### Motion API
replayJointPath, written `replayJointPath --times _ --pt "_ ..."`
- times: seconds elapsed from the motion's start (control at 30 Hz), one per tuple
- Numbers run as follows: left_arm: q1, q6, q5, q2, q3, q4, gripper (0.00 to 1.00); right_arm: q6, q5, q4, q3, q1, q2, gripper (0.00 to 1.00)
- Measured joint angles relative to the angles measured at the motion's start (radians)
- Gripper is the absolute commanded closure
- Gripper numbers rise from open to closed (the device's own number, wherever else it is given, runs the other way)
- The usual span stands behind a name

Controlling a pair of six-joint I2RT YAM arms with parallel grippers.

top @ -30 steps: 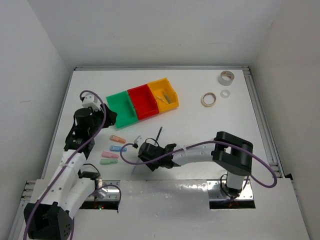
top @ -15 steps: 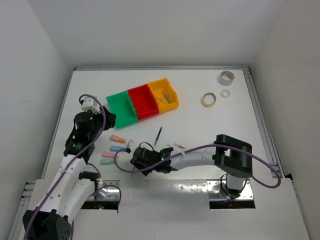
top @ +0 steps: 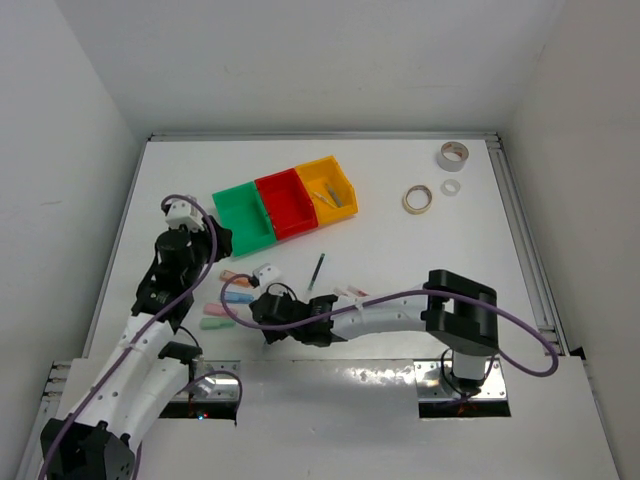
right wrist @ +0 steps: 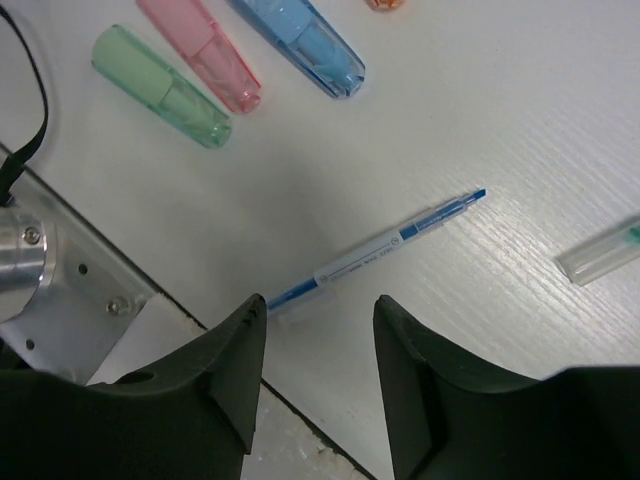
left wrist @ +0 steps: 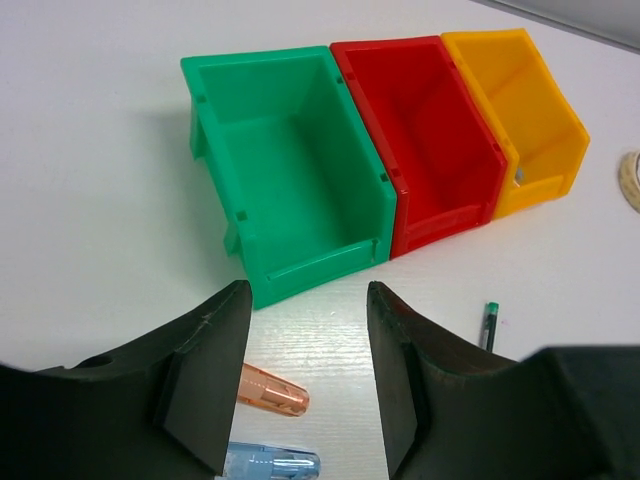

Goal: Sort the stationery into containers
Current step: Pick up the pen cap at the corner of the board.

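The green bin (top: pixel 243 215) (left wrist: pixel 290 180), red bin (top: pixel 288 203) (left wrist: pixel 420 140) and yellow-orange bin (top: pixel 330 187) (left wrist: pixel 515 110) stand joined in a row. My left gripper (top: pixel 220 242) (left wrist: pixel 307 295) hangs open and empty just short of the green bin, above an orange piece (left wrist: pixel 270 390) and a blue piece (left wrist: pixel 270 463). My right gripper (top: pixel 268 325) (right wrist: pixel 320 310) is open and empty, with a blue pen (right wrist: pixel 385 252) lying just beyond its tips. Green (right wrist: pixel 160 85), pink (right wrist: pixel 200 50) and blue (right wrist: pixel 300 40) pieces lie past it.
A dark pen with a green cap (top: pixel 317 271) (left wrist: pixel 488 325) and a red-and-white pen (top: pixel 352 292) lie mid-table. Grey (top: pixel 452 156), tan (top: pixel 418 198) and white (top: pixel 451 187) tape rolls sit at the far right. The metal near edge (right wrist: pixel 60 290) is right beside the right gripper.
My right gripper has moved left and risen a little, and its jaws have widened. The left gripper has hardly moved.
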Motion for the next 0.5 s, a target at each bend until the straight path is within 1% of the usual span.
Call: replayJointPath --times 0.1,0.23,0.37,0.5 --pt "-0.015 0.006 -0.026 -0.002 -0.008 0.012 0.52 0.041 0.039 -0.015 0.026 0.017 0.045 0.55" --pt "-0.04 0.026 -0.078 -0.012 -0.011 0.023 0.51 0.08 0.048 -0.027 0.031 0.032 0.083 0.56" --pt "-0.063 0.045 -0.125 -0.014 -0.011 0.032 0.51 0.113 0.06 -0.031 0.032 0.034 0.095 0.59" --pt "-0.083 0.056 -0.154 -0.014 -0.023 0.049 0.51 0.134 0.07 -0.032 0.032 0.034 0.101 0.64"
